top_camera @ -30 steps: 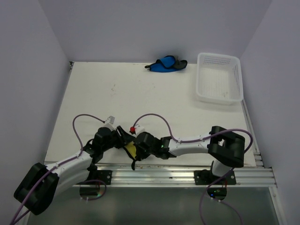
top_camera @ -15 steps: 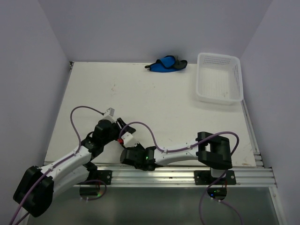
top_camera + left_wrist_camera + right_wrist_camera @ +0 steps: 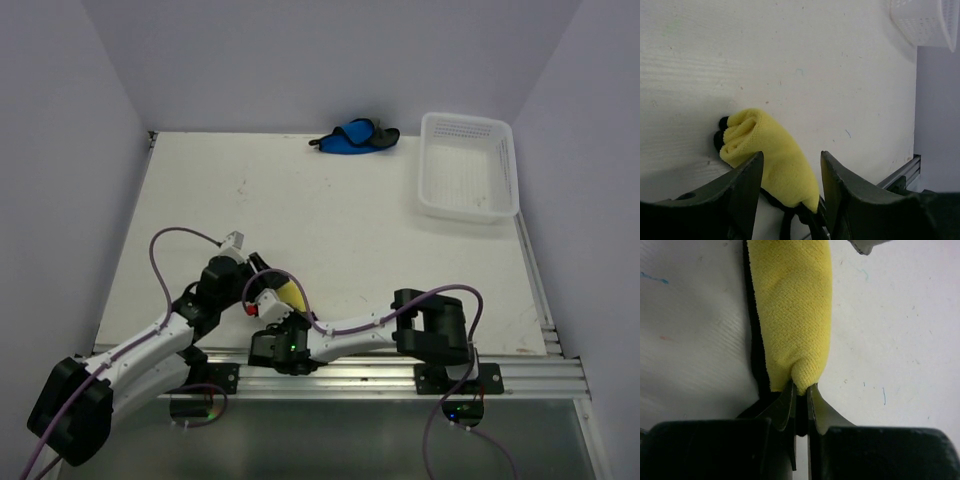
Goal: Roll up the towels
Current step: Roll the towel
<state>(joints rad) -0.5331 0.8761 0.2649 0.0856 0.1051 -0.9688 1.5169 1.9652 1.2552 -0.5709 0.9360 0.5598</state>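
The yellow towel (image 3: 290, 295) lies rolled into a short tube near the table's front edge, with its dark edging underneath. My right gripper (image 3: 289, 313) is shut on the near end of the roll (image 3: 790, 305), its jaws pinching a fold of yellow cloth (image 3: 801, 382). My left gripper (image 3: 267, 289) is open, and the roll (image 3: 770, 155) lies between its two spread fingers (image 3: 745, 190). The blue towel (image 3: 355, 137) lies crumpled at the far edge of the table, away from both grippers.
A white perforated basket (image 3: 468, 168) stands at the far right and shows in the corner of the left wrist view (image 3: 925, 22). The aluminium rail (image 3: 400, 375) runs along the near edge. Purple cables loop over both arms.
The right arm has swung left and folded in close to the rail. The yellow roll, hidden half a second ago, now shows between the two grippers. The left gripper has drawn back slightly.
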